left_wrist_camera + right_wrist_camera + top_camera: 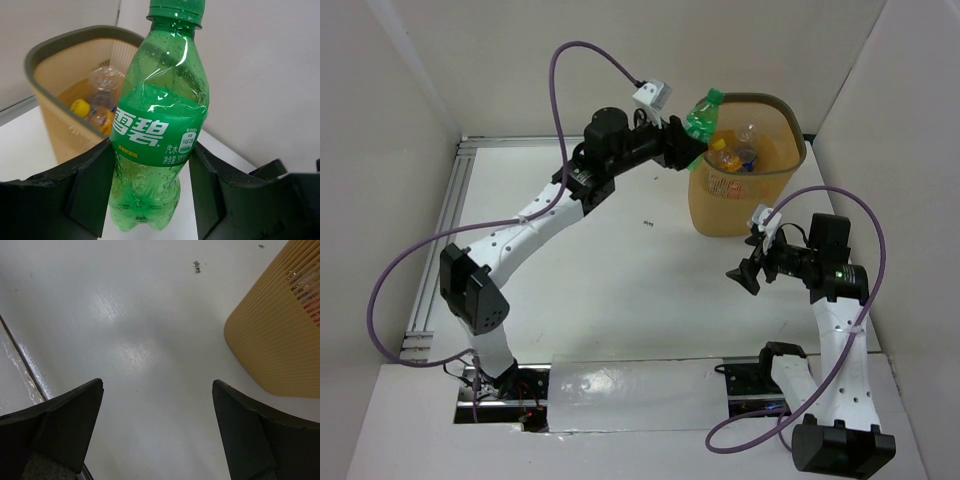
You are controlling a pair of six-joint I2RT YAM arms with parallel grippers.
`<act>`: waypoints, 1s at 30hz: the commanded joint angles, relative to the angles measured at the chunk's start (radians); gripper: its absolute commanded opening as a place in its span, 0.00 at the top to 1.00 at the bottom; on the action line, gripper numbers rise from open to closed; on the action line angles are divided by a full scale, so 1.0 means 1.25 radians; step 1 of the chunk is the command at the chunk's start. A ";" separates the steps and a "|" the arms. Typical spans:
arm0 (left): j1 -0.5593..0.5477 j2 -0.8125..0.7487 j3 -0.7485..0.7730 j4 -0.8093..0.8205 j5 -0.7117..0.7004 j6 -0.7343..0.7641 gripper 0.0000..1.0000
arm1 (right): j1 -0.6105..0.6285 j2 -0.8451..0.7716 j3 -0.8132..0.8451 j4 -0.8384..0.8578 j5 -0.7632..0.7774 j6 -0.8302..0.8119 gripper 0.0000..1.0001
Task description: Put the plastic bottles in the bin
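Only the left wrist view shows the label: white Chinese characters on a glossy green plastic bottle [160, 125] with droplets beading its inside. The black fingers of the left hand [155, 200] clamp its lower half. From above, that bottle hangs at the left rim of the tall orange-tan ribbed plastic bin [790, 170], which holds a yellow-capped bottle [723, 152] and a clear bottle [748, 133]. The right hand [157, 425] hovers spread wide and empty over the white bench [125, 340], near the bin's slatted wall.

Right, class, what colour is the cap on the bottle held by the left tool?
Green cap, matching the green Sprite bottle; clearest in the left wrist view.
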 commanded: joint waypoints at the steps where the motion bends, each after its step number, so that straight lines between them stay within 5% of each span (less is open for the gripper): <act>1: -0.023 0.036 0.082 0.099 0.031 -0.035 0.75 | 0.003 -0.021 -0.017 0.032 0.001 0.018 0.04; 15: -0.066 0.212 0.260 0.171 -0.011 -0.100 0.73 | 0.003 -0.060 -0.049 0.023 0.002 0.009 0.04; 26: -0.066 0.391 0.433 0.191 -0.194 -0.096 0.69 | 0.003 -0.091 -0.063 0.023 0.025 0.016 0.03; 28: -0.066 0.418 0.449 0.170 -0.203 -0.095 0.65 | -0.004 -0.091 -0.063 0.023 0.025 0.016 0.03; 30: -0.066 0.426 0.456 0.159 -0.216 -0.087 0.49 | -0.005 -0.099 -0.063 0.023 0.033 0.016 0.01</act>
